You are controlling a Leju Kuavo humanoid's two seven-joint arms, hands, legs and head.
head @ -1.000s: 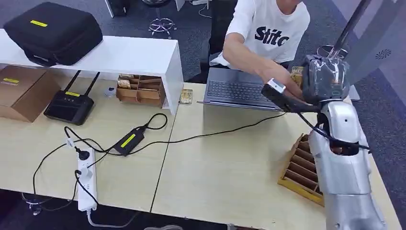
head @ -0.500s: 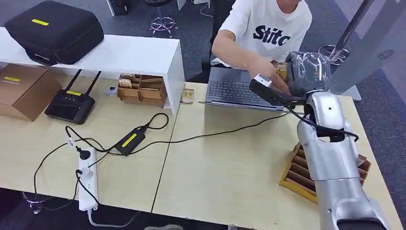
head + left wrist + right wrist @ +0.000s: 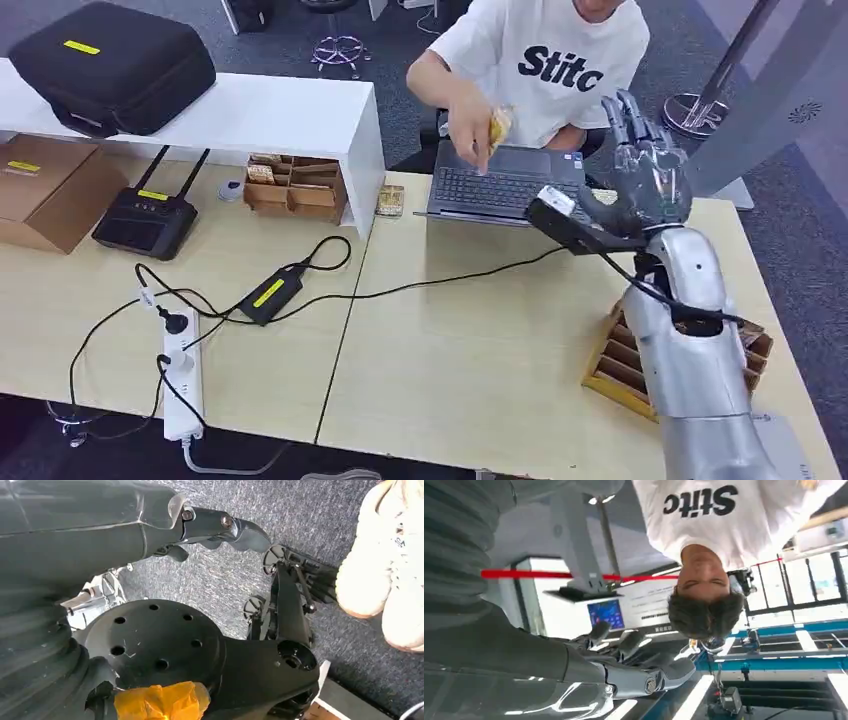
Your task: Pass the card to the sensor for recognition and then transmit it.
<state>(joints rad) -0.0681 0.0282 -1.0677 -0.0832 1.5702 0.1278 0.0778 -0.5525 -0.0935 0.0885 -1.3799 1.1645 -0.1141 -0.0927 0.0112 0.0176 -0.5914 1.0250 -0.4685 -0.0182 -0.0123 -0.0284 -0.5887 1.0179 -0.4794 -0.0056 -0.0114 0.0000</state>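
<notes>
You see the wide bench under the raised right arm, and the person who sits at its far side, beyond the right robot hand. The laptop lies on the bench between them, to the left of the robot hand and lower than it. Near the arm, on the robot's side, stands the wooden tray with its slots.

The right robot hand is released: the fingers are spread upward and nothing is between them. The right wrist view shows the same, the fingers apart with only air around them. The left robot hand hangs down over the floor; its fingers look stretched and hold nothing.

The card is in the person's hand, above the laptop keys. It is well apart from the right robot hand, to its left and a little nearer to the person, with no contact.

My judgement is that the handing over is done, so the step in hand is to take the arm away. To do it well, you should keep the fingers spread, so they do not catch the black cable or the laptop edge, and bring the arm down slowly toward the tray side. Please watch the person's arm, which is close, and do not sweep across it
</notes>
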